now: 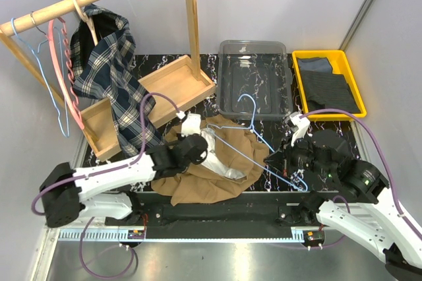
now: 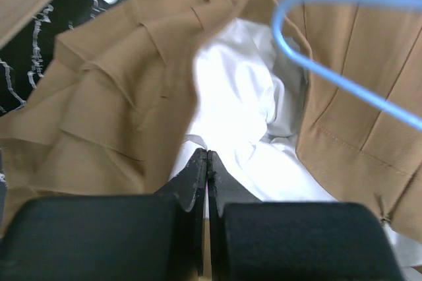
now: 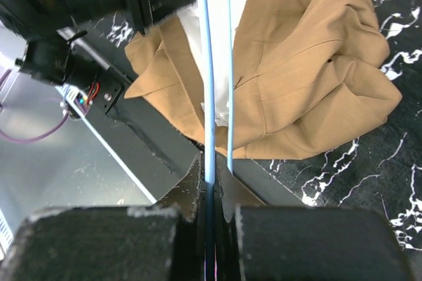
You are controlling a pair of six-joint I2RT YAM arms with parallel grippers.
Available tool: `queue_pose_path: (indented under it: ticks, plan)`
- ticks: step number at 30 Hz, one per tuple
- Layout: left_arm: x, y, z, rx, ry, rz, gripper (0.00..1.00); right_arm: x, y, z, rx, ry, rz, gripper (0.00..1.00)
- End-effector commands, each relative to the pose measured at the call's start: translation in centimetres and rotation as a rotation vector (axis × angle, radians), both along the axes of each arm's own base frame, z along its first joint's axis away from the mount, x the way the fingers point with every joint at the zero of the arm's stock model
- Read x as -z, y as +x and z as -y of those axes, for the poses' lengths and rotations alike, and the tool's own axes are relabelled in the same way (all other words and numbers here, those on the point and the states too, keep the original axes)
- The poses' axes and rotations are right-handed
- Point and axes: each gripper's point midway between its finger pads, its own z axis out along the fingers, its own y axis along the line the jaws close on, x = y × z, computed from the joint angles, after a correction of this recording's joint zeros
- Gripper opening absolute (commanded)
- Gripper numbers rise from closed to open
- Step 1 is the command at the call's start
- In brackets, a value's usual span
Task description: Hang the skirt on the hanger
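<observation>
Left gripper pinches the tan skirt by its white lining; right gripper clamps the light-blue wire hanger.

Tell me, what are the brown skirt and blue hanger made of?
The skirt looks like matte woven cloth: it folds and creases softly, with a smoother white lining. The hanger looks like thin wire, probably metal under a glossy light-blue coating.

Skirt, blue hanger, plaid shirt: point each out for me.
skirt (image 1: 198, 188): top view, tan outer cloth near its front edge.
hanger (image 3: 205, 96): right wrist view, the nearer straight wire.
plaid shirt (image 1: 109, 63): top view, its hanging middle.
</observation>
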Motion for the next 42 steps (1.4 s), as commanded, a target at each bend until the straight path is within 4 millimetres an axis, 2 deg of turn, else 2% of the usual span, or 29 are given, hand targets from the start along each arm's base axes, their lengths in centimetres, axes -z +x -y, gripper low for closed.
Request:
queue_pose_path:
  ticks: [1,8,15,18,32,34,42]
  plan:
    - [-1.0,0.4,-2.3,-0.084,-0.043,0.041,0.00,-1.5,-0.8,-0.7,-0.080,0.016,0.029,0.00]
    - [-0.8,-0.1,-3.9,-0.107,-0.061,0.030,0.00,-1.0,-0.5,-1.4,-0.096,0.018,0.012,0.00]
    - [-1.4,0.2,-5.6,-0.148,-0.110,0.033,0.00,-0.7,-2.3,-2.8,-0.227,0.057,-0.025,0.00]
    - [-1.7,0.4,-5.8,-0.152,-0.126,0.041,0.00,-0.4,-2.3,-2.9,-0.232,0.054,-0.029,0.00]
    - [-1.6,0.4,-5.3,-0.131,-0.141,0.029,0.00,1.3,0.1,-5.0,-0.223,0.038,-0.012,0.00]
    - [-1.7,0.4,-5.3,-0.127,-0.142,0.029,0.00,0.8,0.2,-5.3,-0.228,0.050,0.004,0.00]
    - [-1.8,0.4,-5.0,-0.112,-0.151,0.027,0.00,1.1,0.6,-6.6,-0.241,0.066,0.007,0.00]
